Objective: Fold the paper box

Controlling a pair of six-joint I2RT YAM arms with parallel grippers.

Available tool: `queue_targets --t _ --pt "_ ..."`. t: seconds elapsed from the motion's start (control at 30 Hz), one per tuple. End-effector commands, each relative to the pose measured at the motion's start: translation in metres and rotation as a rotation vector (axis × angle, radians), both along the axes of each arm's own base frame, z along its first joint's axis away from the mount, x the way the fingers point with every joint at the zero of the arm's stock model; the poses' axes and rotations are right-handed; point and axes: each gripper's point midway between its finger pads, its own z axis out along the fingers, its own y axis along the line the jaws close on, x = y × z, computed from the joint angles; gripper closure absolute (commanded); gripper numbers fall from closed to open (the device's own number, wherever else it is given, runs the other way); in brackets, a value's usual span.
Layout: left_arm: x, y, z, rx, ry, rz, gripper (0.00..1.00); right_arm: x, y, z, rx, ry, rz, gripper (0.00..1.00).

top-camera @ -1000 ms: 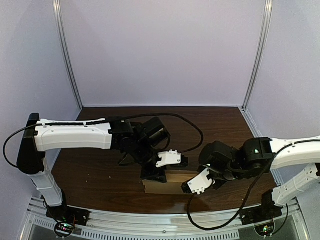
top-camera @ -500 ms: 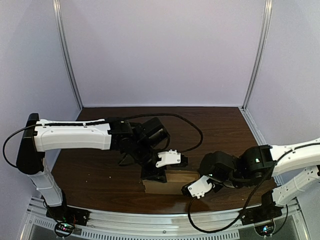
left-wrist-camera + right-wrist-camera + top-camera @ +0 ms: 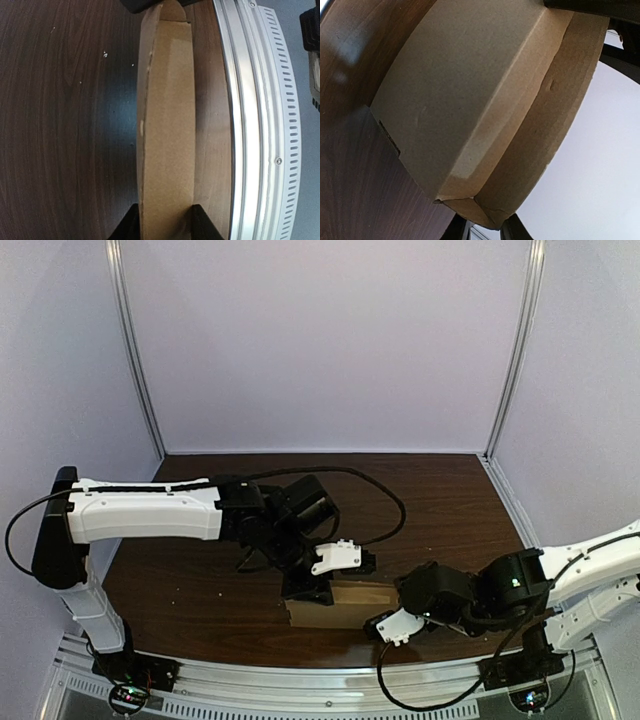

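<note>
The right arm has sunk lower toward the table's (image 3: 190, 590) near edge. The right gripper (image 3: 388, 626) straddles the paper box's (image 3: 348, 604) right corner; whether it pinches is unclear. The left gripper (image 3: 308, 590) clamps the box's left end.

White shells and black joints on left arm (image 3: 150, 510) and right arm (image 3: 600, 555); black cables (image 3: 402, 505) loop beyond the box (image 3: 340, 608).
</note>
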Motion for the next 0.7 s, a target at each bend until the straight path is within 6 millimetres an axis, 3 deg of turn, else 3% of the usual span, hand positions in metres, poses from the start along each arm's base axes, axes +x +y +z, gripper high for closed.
queue_targets --t 0.0,0.4,0.67 --pt "0.025 0.015 -0.037 0.109 -0.086 0.076 0.69 -0.02 -0.028 -0.051 -0.223 0.014 0.106 0.8" --pt "0.017 0.018 -0.034 0.108 -0.079 0.02 0.67 -0.02 -0.033 -0.051 -0.225 -0.032 0.136 0.78" --pt "0.015 0.019 -0.034 0.099 -0.077 0.005 0.65 -0.02 -0.025 -0.049 -0.193 -0.049 0.126 0.74"
